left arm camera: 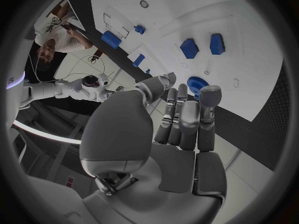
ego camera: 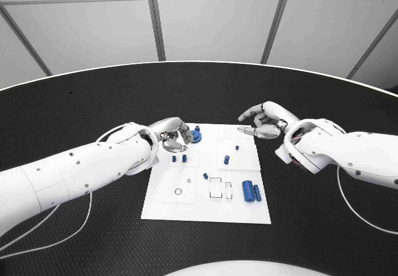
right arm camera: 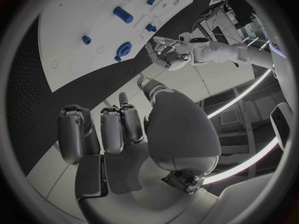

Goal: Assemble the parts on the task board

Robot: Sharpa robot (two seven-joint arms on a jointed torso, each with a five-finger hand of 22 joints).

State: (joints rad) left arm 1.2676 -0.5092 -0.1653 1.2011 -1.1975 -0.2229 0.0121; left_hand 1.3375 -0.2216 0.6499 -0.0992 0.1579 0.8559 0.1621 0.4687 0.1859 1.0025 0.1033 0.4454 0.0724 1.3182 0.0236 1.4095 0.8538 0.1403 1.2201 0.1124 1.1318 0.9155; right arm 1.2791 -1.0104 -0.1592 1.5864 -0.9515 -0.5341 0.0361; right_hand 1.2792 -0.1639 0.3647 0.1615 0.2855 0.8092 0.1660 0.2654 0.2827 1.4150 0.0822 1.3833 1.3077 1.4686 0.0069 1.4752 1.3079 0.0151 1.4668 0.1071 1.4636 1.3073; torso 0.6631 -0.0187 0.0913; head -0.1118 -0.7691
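From the head view, the task board (ego camera: 207,198) is lying mid-table carrying about nine blue parts (ego camera: 248,190), with the left hand (ego camera: 171,134) hovering beside a blue gear (ego camera: 195,136) at its far-left corner. In the left wrist view that hand's fingers (left arm camera: 187,119) are curled and partly apart, holding nothing. In the right wrist view the right hand (right arm camera: 124,134) is hanging empty over the black table (right arm camera: 44,94), fingers slightly apart.

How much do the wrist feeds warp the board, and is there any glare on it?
Both wrist views are fisheye: the task board's straight edges bow, also in the right wrist view. Head view: the board looks straight, evenly lit, no glare; parts such as the blue gear stay readable.
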